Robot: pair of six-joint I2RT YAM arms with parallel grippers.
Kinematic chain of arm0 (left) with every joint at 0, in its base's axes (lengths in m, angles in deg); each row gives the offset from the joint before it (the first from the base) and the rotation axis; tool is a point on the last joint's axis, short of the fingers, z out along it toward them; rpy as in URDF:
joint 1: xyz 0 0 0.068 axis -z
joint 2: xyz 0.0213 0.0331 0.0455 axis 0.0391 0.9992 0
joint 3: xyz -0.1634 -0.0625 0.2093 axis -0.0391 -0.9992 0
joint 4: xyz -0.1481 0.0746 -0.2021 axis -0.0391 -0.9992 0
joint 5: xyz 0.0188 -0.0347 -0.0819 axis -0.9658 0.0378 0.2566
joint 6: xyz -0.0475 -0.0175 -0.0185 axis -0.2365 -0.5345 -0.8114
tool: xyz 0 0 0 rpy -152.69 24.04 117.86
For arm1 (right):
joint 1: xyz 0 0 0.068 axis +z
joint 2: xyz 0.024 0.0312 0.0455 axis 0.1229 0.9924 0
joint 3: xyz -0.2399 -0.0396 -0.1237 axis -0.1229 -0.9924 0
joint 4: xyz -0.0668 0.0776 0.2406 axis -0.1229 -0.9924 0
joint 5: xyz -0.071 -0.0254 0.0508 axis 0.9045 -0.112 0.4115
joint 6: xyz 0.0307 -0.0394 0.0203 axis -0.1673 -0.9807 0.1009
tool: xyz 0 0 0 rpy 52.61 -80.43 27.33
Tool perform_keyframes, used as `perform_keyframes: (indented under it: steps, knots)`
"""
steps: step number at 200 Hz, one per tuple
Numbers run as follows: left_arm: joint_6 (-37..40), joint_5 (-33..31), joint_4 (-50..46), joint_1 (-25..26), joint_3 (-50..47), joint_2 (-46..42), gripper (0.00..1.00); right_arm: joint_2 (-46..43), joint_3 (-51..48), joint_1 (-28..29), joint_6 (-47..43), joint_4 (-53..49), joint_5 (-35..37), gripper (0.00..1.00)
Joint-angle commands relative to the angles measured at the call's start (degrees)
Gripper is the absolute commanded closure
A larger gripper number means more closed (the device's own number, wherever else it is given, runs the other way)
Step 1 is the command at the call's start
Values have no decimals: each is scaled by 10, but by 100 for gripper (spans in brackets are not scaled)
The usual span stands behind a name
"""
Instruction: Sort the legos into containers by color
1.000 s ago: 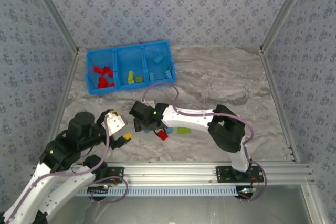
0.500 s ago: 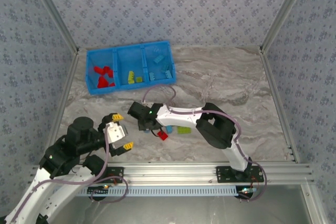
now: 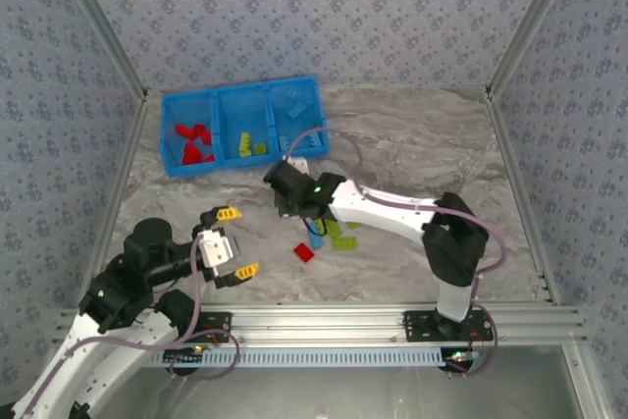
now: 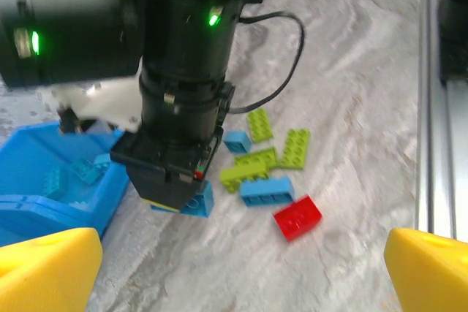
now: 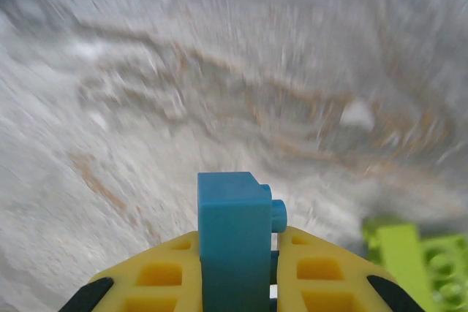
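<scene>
The right gripper (image 5: 238,264) pinches 1 blue brick (image 5: 232,206) tight. The left gripper (image 3: 237,241) is wide open with nothing in it.

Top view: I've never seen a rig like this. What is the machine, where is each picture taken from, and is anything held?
Two robot arms are bolted at the table's near edge. The top view looks down from above and behind them; the other two pictures come from a camera on each wrist. The right hand is shut on a light blue brick. The left hand is open and empty. A red brick, blue bricks and green bricks lie loose on the table. The blue bin's three compartments hold bricks sorted by colour.
</scene>
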Motion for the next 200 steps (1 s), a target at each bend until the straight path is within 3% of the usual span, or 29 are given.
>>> perform_keyframes:
  steps: [1,13,46,75,117,142,161,200]
  knots:
    - [-144,-94,134,3,-7,29,1,-17,29,-31,-121,19,62,84]
    - [-198,-158,142,3,3,57,1,-13,40,-54,-167,40,64,85]
    - [-234,-234,119,-2,19,117,1,41,92,-125,-256,117,10,85]
    - [-275,-232,112,-31,20,128,1,143,212,-160,-283,104,-24,82]
    - [-303,-207,123,-78,11,126,1,274,352,-186,-279,93,-18,77]
    - [-309,-194,124,-87,10,136,1,325,425,-195,-288,72,-24,62]
    - [-314,-193,119,-91,14,145,1,337,467,-197,-291,41,-20,48]
    - [-359,-183,122,-95,20,164,3,263,430,-198,-302,26,-31,46]
